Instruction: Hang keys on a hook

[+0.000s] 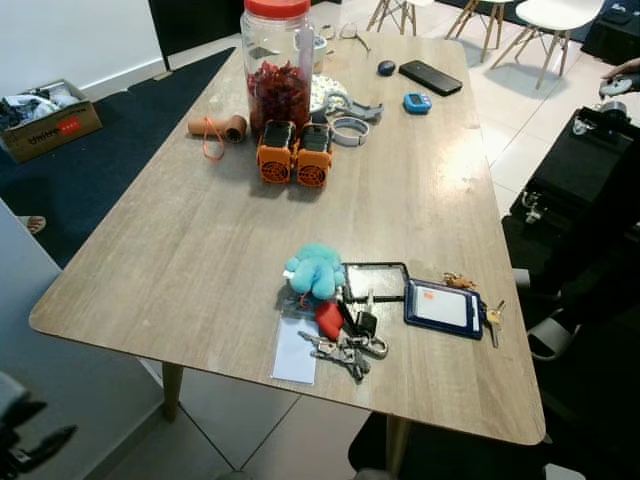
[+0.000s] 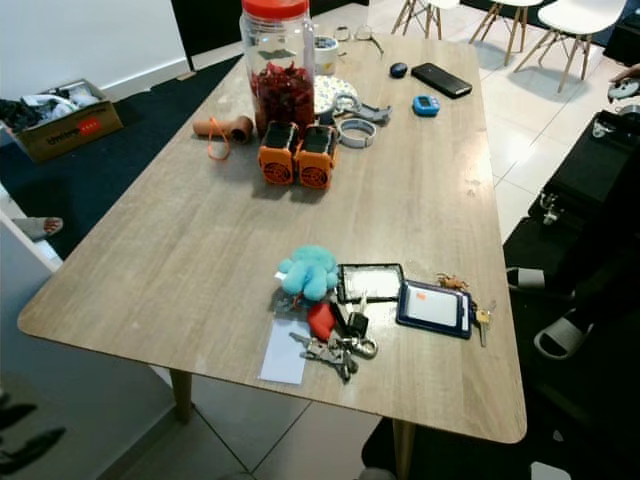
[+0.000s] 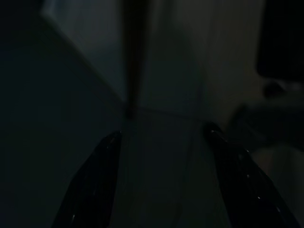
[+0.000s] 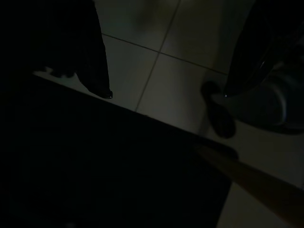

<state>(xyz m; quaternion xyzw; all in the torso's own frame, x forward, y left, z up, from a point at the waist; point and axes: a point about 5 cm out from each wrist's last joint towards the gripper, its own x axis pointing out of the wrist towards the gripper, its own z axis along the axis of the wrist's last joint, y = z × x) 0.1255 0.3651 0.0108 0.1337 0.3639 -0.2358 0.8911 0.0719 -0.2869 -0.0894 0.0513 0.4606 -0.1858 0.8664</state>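
I look down on a long wooden desk (image 1: 200,250) that runs from the lower middle of the frame up toward the top. The keys (image 1: 345,350) lie near the desk's near edge, low and just right of centre: a metal bunch with a red tag (image 1: 328,320) and a small black fob (image 1: 365,322), spread partly over a white card (image 1: 297,352). Just above them sits a turquoise plush toy (image 1: 314,270), touching a black-framed card holder (image 1: 375,281). To the right of that lies a dark blue badge holder (image 1: 443,308), and a second small key (image 1: 494,317) rests at its right end, close to the desk's right edge.

Toward the top of the frame stands a tall clear jar with a red lid (image 1: 277,60), with two orange and black devices (image 1: 296,154) side by side in front of it. A roll with an orange cord (image 1: 220,128) lies to their left. A black phone (image 1: 430,77) and a small blue gadget (image 1: 417,102) lie in the upper right part of the desk.

My left claw (image 3: 164,156) hangs low in shadow, its two black fingers (image 3: 95,180) spread wide apart over dim floor. My right claw (image 4: 166,95) also hangs idle in the dark, fingers (image 4: 97,71) set well apart above pale floor tiles (image 4: 156,76). Both hold nothing.
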